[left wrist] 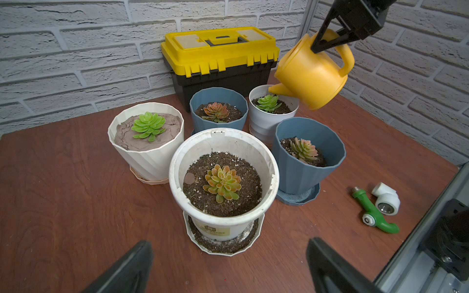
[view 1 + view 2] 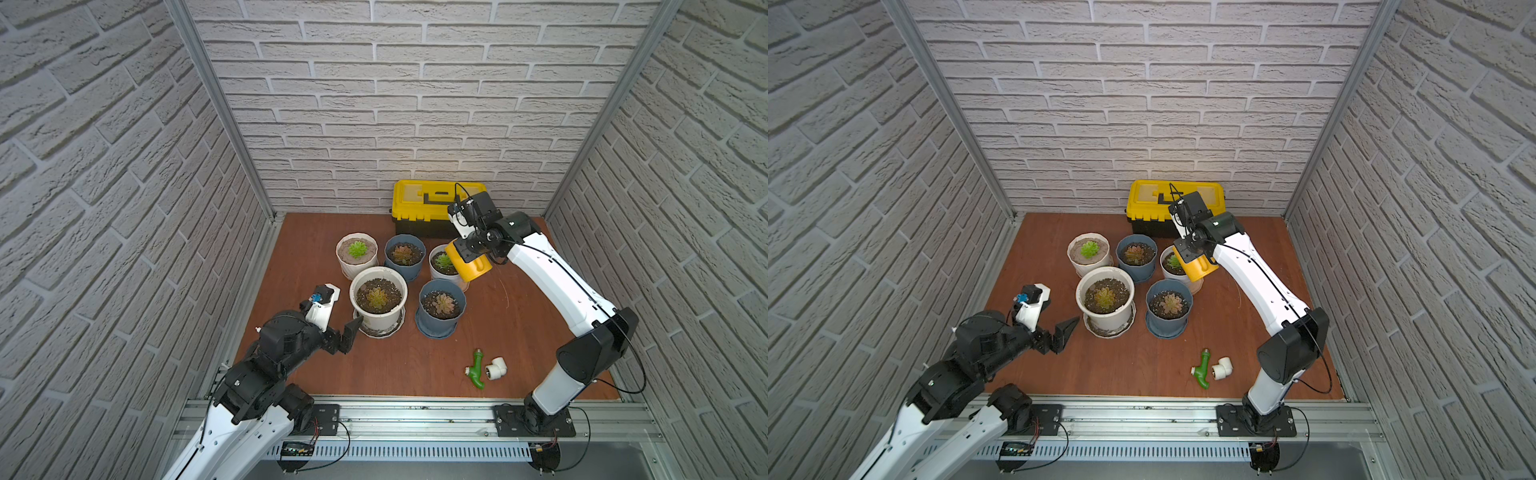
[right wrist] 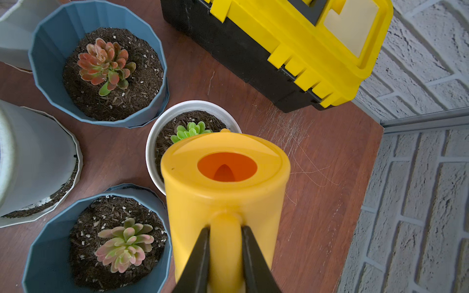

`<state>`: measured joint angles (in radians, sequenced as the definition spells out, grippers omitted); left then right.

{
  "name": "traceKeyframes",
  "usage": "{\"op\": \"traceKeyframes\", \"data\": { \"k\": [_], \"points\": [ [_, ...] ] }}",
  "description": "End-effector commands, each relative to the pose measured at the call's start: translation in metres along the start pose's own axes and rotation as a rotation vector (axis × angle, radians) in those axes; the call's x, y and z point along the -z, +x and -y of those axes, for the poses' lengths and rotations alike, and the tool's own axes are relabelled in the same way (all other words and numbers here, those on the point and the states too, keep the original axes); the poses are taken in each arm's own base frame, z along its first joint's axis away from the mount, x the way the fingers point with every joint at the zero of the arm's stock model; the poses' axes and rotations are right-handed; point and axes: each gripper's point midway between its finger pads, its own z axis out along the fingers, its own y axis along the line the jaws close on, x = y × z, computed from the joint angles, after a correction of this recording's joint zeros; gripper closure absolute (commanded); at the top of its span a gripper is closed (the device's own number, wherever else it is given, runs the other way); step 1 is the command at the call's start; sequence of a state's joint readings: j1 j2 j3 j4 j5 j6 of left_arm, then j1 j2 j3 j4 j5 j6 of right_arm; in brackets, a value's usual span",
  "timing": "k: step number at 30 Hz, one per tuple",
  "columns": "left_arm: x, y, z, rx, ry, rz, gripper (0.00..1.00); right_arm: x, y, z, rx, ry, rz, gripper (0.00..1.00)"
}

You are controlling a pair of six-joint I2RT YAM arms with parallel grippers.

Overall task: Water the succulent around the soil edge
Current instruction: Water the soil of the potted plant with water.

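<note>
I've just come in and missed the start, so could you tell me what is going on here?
The right gripper is shut on the handle of the yellow watering can, tilting its spout over the soil of the small white pot holding a green succulent. No water is visible. The left gripper hangs open and empty before the large white pot.

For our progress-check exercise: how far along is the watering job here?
Done: the right gripper, shut on its handle, holds the yellow plastic watering can lifted and tilted. In hand: its spout hangs over the small white pot with the green succulent, near the rim; no water stream shows. Left: pouring around the soil edge. The left gripper is open.
</note>
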<state>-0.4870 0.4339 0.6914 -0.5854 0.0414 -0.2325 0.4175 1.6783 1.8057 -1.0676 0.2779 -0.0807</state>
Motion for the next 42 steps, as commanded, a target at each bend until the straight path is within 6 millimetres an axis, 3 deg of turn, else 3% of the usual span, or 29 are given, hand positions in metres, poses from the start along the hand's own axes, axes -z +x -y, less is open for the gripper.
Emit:
{"op": "traceKeyframes", "data": {
  "k": [1,23,42],
  "points": [
    [0.000,-0.007,0.001,0.007,0.006,0.023,0.02,0.023,-0.002,0.012,-0.046,0.028,0.061,0.98],
    [0.001,-0.007,0.000,0.005,-0.001,0.027,0.02,0.043,0.037,0.010,-0.070,0.000,0.062,0.98],
    [0.002,-0.007,-0.002,0.007,-0.008,0.028,0.02,0.060,0.049,-0.016,-0.075,-0.135,0.088,0.97]
  ]
}}
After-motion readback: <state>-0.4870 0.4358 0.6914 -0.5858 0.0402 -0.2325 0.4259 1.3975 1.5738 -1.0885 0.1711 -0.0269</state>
